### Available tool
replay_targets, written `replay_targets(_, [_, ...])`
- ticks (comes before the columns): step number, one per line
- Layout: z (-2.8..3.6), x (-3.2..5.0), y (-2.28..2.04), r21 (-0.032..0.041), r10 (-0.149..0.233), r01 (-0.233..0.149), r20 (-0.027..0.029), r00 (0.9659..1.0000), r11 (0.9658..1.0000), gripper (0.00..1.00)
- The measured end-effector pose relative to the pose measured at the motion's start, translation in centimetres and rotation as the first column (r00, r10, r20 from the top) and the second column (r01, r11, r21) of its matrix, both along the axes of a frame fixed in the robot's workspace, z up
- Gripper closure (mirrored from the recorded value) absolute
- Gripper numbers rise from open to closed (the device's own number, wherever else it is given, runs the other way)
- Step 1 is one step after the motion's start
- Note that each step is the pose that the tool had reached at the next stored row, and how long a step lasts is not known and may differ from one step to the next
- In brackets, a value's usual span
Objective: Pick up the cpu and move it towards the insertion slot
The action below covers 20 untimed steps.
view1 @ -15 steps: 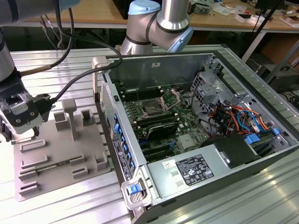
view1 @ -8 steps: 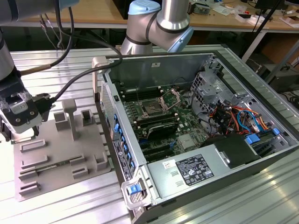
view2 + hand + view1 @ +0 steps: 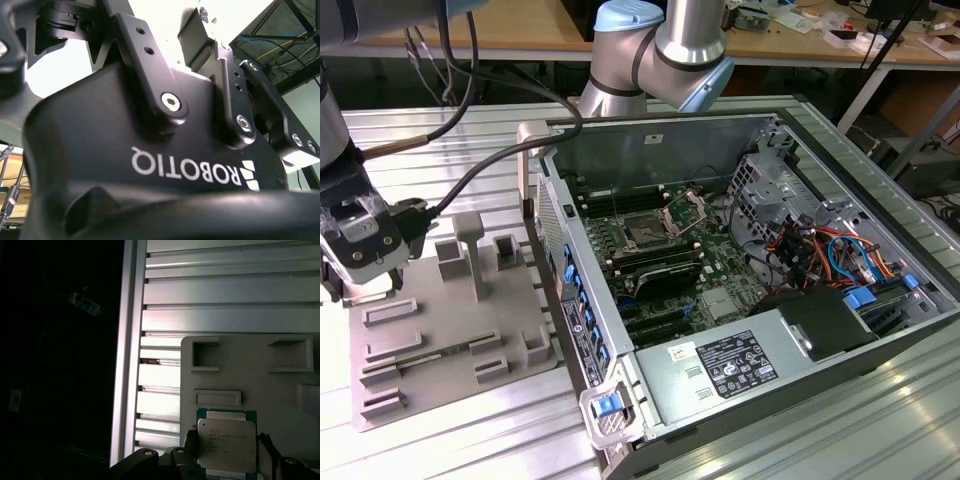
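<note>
First wrist view, cpu [image 3: 226, 442] flanked by my hand [image 3: 227, 456] over the grey tray [image 3: 280, 385], I cannot tell whether it is clamped, exterior view, hand at the exterior view's left, insertion slot [image 3: 645, 232] well apart inside the open computer case [image 3: 650, 138].

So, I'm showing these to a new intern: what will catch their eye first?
Probably the open computer case on the exterior view's right, its insertion slot shining on the green board. At that view's left the gripper hangs over the grey tray, and the first wrist view shows the silvery cpu against that tray.
</note>
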<state>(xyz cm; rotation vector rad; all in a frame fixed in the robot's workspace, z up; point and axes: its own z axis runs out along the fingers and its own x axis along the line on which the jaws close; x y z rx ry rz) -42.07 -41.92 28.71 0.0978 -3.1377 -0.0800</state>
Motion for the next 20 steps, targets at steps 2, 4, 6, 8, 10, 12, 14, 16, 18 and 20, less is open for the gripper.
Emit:
replay_targets(2, [0.05, 0.00, 0.00, 0.0000, 0.000, 0.000, 0.0000, 1.0000, 1.0000, 0.45])
replay_targets(4, [0.11, 0.00, 0.00, -0.0001, 0.000, 0.000, 0.0000, 1.0000, 1.0000, 0.45])
replay_targets(6, [0.16, 0.00, 0.00, 0.0001, 0.000, 0.000, 0.0000, 1.0000, 1.0000, 0.45])
replay_targets(8, [0.23, 0.00, 0.00, 0.0000, 0.000, 0.000, 0.0000, 1.0000, 1.0000, 0.45])
replay_targets(10, [0.27, 0.00, 0.00, 0.0001, 0.000, 0.000, 0.0001, 1.0000, 1.0000, 0.45])
replay_targets(12, [0.32, 0.00, 0.00, 0.0000, 0.000, 0.000, 0.0000, 1.0000, 1.0000, 0.45])
replay_targets(14, [0.38, 0.00, 0.00, 0.0000, 0.000, 0.000, 0.0000, 1.0000, 1.0000, 0.45])
replay_targets(16, [0.41, 0.00, 0.00, 0.0001, 0.000, 0.000, 0.0001, 1.0000, 1.0000, 0.45])
replay_targets(18, [0.48, 0.00, 0.00, 0.0001, 0.000, 0.000, 0.0000, 1.0000, 1.0000, 0.45])
replay_targets(20, [0.54, 0.00, 0.00, 0.0001, 0.000, 0.000, 0.0000, 1.0000, 1.0000, 0.45])
